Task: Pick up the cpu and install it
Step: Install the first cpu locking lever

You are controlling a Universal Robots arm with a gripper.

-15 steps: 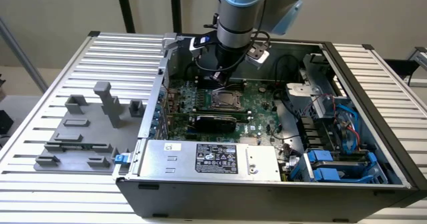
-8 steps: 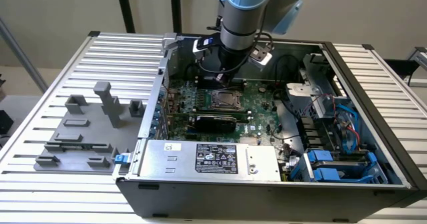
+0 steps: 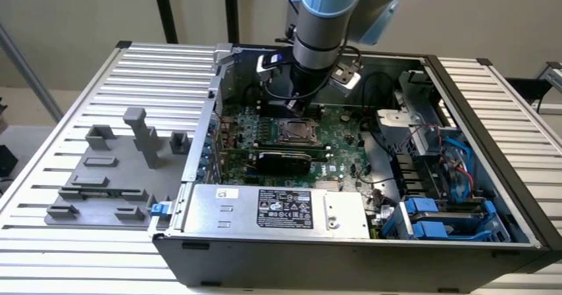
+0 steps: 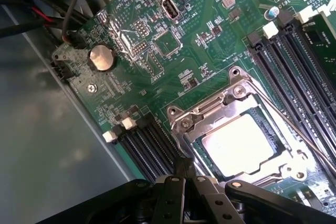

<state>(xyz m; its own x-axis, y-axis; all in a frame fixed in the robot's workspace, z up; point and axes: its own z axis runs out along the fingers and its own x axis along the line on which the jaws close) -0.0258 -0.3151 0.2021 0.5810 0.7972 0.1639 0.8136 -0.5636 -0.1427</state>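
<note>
One silvery square cpu (image 4: 239,145) sits inside the metal-framed socket (image 4: 236,129) on the green motherboard (image 4: 157,40). Just above it hangs the black gripper (image 4: 184,169), its jaws clenched together, grasping nothing.

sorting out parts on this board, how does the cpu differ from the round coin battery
The cpu is square with a pale, bright top; the coin battery is round and duller silver. The cpu lies inside the metal socket frame, while the coin battery sits in a small holder near the board's edge. The cpu looks clearly larger. Both lie flat on the green motherboard.
</note>
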